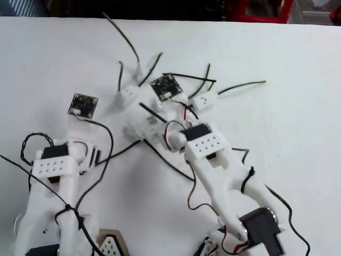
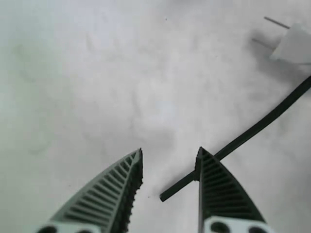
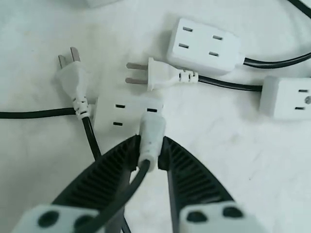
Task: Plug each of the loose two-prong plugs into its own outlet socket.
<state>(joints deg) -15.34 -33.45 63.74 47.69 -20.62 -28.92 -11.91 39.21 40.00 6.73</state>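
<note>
White and matte, the desk (image 1: 298, 58) carries a tangle of thin black cables around a small rectangular socket block (image 3: 114, 114) of smooth white plastic. The right end effector (image 3: 148, 143) sits directly in front of this block. Its black ribbed fingers (image 3: 189, 170) are clamped on a rounded white plug (image 3: 149, 128), whose black cable runs back between them. That plug's nose rests on the block's slotted face and covers one corner, while three dark slots show on the rest of the face. Whether its prongs are seated cannot be told.

Just beside the block lies a second plug (image 3: 73, 80) with two flat metal prongs and a ridged collar, its cable bending past the block's side. Just beyond the block a third plug (image 3: 155, 76) lies flat with its prongs bare, between the block and a wider four-slot outlet (image 3: 204, 43). This plug's cable reaches a boxy outlet (image 3: 286, 97) well apart from the block. Above the right end effector sits its own dark square camera board (image 1: 166, 88).

Well apart from the block, the left end effector (image 2: 170, 155) hangs open over bare desk, its tapering ribbed fingers (image 2: 116, 189) spread. A cut black cable end (image 2: 233, 143) lies against one of the fingers.
</note>
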